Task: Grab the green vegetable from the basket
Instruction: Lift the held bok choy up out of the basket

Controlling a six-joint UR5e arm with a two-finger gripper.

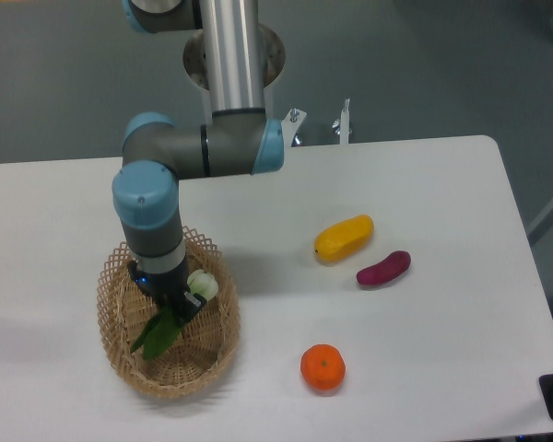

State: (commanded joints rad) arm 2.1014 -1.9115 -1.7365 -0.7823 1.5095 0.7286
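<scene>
The green vegetable (166,324), a small bok choy with a white stem end and dark green leaves, hangs tilted over the tan wicker basket (122,354) at the table's left front. My gripper (178,304) points straight down above the basket and is shut on the vegetable near its white end. The leaves droop toward the lower left, just above the basket floor. My wrist hides the fingers' upper part.
A yellow oblong fruit (344,237) and a purple oblong vegetable (383,268) lie right of centre. An orange (323,367) sits near the front edge, close to the basket's right side. The arm's elbow and upright link stand behind the basket.
</scene>
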